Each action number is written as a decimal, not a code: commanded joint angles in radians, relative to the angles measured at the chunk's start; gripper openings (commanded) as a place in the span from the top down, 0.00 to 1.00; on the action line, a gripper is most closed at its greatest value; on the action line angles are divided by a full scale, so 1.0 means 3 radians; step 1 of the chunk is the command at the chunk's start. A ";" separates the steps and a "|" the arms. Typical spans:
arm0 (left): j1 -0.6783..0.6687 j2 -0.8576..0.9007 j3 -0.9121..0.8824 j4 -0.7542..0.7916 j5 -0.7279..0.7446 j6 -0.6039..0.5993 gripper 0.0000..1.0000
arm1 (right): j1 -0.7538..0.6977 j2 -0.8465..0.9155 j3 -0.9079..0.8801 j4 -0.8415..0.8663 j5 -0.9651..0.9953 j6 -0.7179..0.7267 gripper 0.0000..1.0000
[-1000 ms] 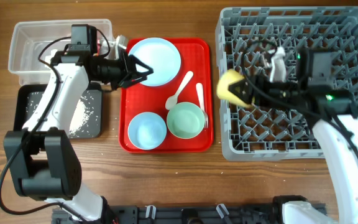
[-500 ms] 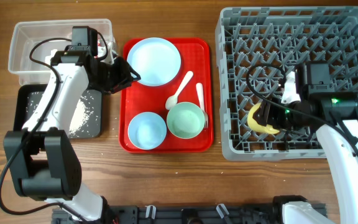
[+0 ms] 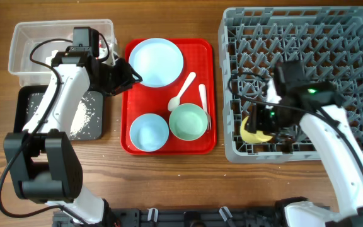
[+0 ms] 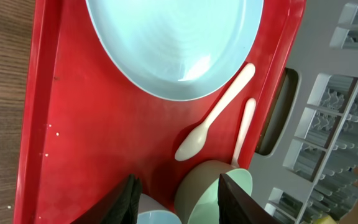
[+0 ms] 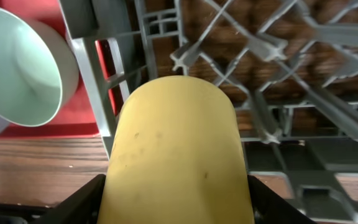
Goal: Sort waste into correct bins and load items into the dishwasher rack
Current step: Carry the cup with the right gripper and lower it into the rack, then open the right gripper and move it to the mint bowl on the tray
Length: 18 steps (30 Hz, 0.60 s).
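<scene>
Overhead view of a wooden bench (image 3: 169,183) with two robot arms.

The left jaws stand open and empty. Two black fingers (image 4: 131,199) frame a gap with nothing between them. They hang over the left edge of a flat red tray (image 3: 197,53). Just ahead of the jaws lies a pale blue plate (image 3: 156,62), its rim close to the fingertips. Past the plate, further ahead of them, a white spoon (image 3: 181,93) and a white fork (image 3: 203,104) lie side by side on the tray. In the left wrist view a mint-green bowl (image 3: 188,122) shows beside one finger, and a sliver of a pale blue bowl (image 3: 149,132) shows in the gap at the bottom edge. Behind the left jaws, off the tray, are a clear tub (image 3: 27,50) and a black tray (image 3: 27,101) scattered with white rice scraps (image 3: 77,116).

The right jaws are closed on a small yellow cup (image 3: 255,131), one black finger (image 5: 82,202) pressing on each side of it. The cup fills the space between them in the right wrist view. It is tilted over rather than upright. The jaws hold it inside the large grey dishwasher rack (image 3: 333,38), among the pegs at the corner nearest the red tray and the bench's front edge. Whether the cup touches the rack floor cannot be told. Just beyond the rack wall, ahead of the right jaws, the mint-green bowl shows again.
</scene>
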 commanded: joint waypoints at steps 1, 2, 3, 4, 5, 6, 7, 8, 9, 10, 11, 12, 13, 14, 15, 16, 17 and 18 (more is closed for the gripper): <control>-0.0003 -0.0055 0.0037 -0.0017 -0.0031 0.0043 0.58 | 0.0090 0.0211 0.0078 0.0010 0.0230 0.0186 0.53; -0.0003 -0.0055 0.0037 -0.0019 -0.0031 0.0043 0.57 | 0.0092 0.0277 0.0078 0.0024 0.0229 0.0184 0.53; -0.0003 -0.0055 0.0037 -0.0022 -0.0031 0.0043 0.57 | 0.0092 0.0317 0.0078 0.0031 0.0229 0.0186 0.53; -0.0003 -0.0055 0.0037 -0.0024 -0.0031 0.0043 0.56 | 0.0093 0.0365 0.0078 0.0034 0.0229 0.0186 0.53; -0.0003 -0.0055 0.0037 -0.0025 -0.0031 0.0043 0.56 | 0.0093 0.0395 0.0078 0.0034 0.0229 0.0186 0.53; -0.0003 -0.0055 0.0037 -0.0025 -0.0031 0.0043 0.56 | 0.0093 0.0441 0.0078 0.0034 0.0229 0.0184 0.52; -0.0003 -0.0055 0.0037 -0.0025 -0.0031 0.0043 0.56 | 0.0093 0.0473 0.0078 0.0033 0.0229 0.0184 0.50; -0.0003 -0.0055 0.0037 -0.0024 -0.0031 0.0043 0.56 | 0.0093 0.0493 0.0078 0.0032 0.0229 0.0181 0.48; -0.0003 -0.0055 0.0037 -0.0024 -0.0031 0.0043 0.55 | 0.0093 0.0516 0.0078 0.0032 0.0228 0.0178 0.43; -0.0003 -0.0055 0.0037 -0.0024 -0.0031 0.0043 0.55 | 0.0093 0.0528 0.0078 0.0032 0.0226 0.0175 0.35; -0.0003 -0.0055 0.0037 -0.0025 -0.0031 0.0043 0.55 | 0.0093 0.0533 0.0078 0.0033 0.0226 0.0177 0.30; -0.0003 -0.0055 0.0037 -0.0024 -0.0031 0.0043 0.55 | 0.0093 0.0533 0.0078 0.0039 0.0225 0.0178 0.28; -0.0003 -0.0055 0.0037 -0.0025 -0.0031 0.0043 0.55 | 0.0093 0.0532 0.0078 0.0050 0.0211 0.0175 0.26; -0.0003 -0.0055 0.0037 -0.0024 -0.0031 0.0043 0.55 | 0.0093 0.0532 0.0083 0.0058 0.0202 0.0175 0.26; -0.0003 -0.0055 0.0037 -0.0024 -0.0031 0.0043 0.54 | 0.0092 0.0532 0.0102 0.0064 0.0174 0.0174 0.25; -0.0003 -0.0055 0.0037 -0.0024 -0.0031 0.0043 0.54 | 0.0092 0.0532 0.0121 0.0067 0.0169 0.0175 0.25; -0.0003 -0.0055 0.0037 -0.0023 -0.0031 0.0043 0.53 | 0.0092 0.0532 0.0168 0.0069 0.0150 0.0174 0.25; -0.0003 -0.0055 0.0037 -0.0023 -0.0031 0.0043 0.53 | 0.0092 0.0532 0.0210 0.0064 0.0142 0.0175 0.25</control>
